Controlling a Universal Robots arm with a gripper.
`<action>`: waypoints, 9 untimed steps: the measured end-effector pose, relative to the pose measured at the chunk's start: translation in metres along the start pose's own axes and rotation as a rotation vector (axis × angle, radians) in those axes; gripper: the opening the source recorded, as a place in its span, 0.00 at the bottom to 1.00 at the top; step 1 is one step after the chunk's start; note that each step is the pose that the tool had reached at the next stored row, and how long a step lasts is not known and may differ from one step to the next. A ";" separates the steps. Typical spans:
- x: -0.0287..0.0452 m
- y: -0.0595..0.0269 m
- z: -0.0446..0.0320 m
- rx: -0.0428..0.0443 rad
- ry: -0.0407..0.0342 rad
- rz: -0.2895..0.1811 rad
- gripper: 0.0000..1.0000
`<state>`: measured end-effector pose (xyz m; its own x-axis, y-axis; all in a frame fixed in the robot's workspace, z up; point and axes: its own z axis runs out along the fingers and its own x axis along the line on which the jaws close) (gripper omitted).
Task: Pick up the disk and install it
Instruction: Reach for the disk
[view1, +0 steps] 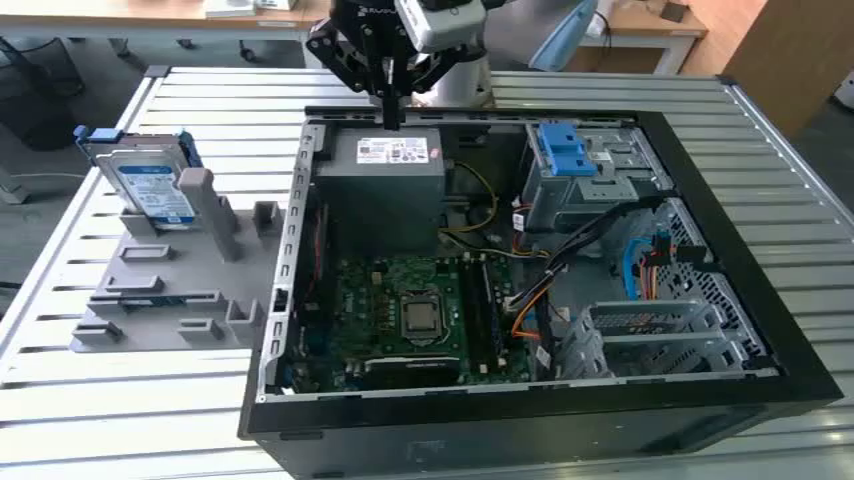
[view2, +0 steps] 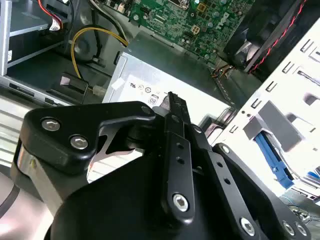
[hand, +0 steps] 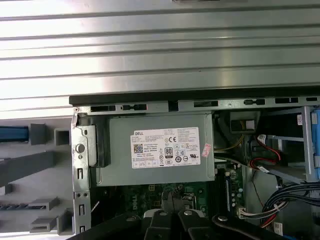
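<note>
Slatted metal worktop carries an open black computer case with a grey holder rack beside it. The gripper hangs over the case's rim with its fingers pressed together, pinching nothing. Just beneath the fingers lies a grey power supply box; its white sticker is crowded with small print, symbols and a red patch. The disk stands upright in the rack, well apart from the fingers toward the exterior view's left. Its white-and-blue label faces outward, the writing too small to read. Beyond the box from the fingers lie a green motherboard, yellow cables and a blue latch piece on the drive bay.
</note>
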<state>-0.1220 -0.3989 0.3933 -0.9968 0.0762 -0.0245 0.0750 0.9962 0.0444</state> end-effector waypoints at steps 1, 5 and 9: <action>0.0000 0.0000 0.0000 0.0000 0.0000 0.000 0.11; 0.0000 0.0000 0.0000 0.0000 0.0000 0.000 0.11; 0.0015 -0.0001 0.0000 0.0000 -0.0001 0.000 0.11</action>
<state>-0.1234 -0.3989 0.3932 -0.9968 0.0764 -0.0245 0.0752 0.9962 0.0444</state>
